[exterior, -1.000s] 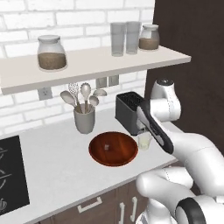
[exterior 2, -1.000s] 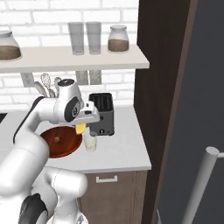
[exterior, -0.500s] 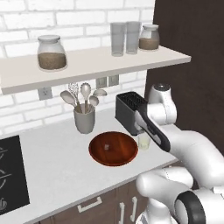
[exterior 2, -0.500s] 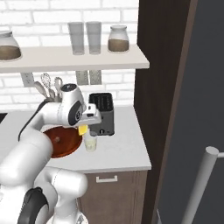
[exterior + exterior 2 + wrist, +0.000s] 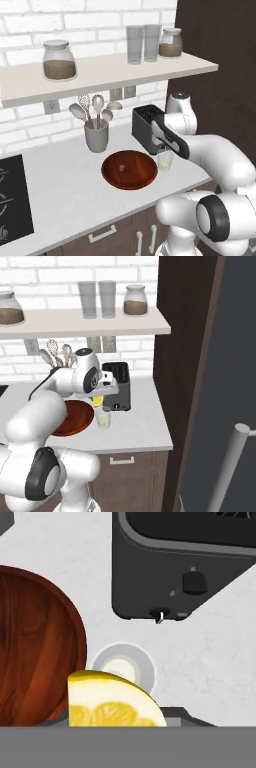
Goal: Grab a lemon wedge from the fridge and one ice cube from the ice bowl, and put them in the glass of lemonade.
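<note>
1. Lemon wedge (image 5: 114,704) sits nearest the hand camera, cut face toward it, held between the jaws of the gripper (image 5: 98,401); in the right base view it shows as a yellow spot under the hand.
2. Jaws stand about half open, closed on the wedge; the fingertips themselves show on either side of the fruit in the hand view.
3. Directly below the wedge is the glass of lemonade (image 5: 124,669), seen from above as a pale ring on the white counter (image 5: 210,662). In the left base view the glass (image 5: 165,160) stands just beside the rim of the ice bowl (image 5: 129,169), in front of the black toaster (image 5: 146,128).
4. The ice bowl (image 5: 35,647) lies just beside the glass in the hand view; a tiny ice cube (image 5: 123,168) rests in its middle in the left base view.
5. Farther back stand a grey cup of utensils (image 5: 96,136) against the brick wall, then the shelf (image 5: 105,75) with two jars and two tall clear glasses (image 5: 142,44).
6. The fridge (image 5: 222,406) fills the right of the right base view, a slim handle (image 5: 226,466) in front.
7. Compared with a second ago, the hand has swung lower and closer over the glass; the grip width is unchanged, and the bowl, glass and toaster have not moved.
</note>
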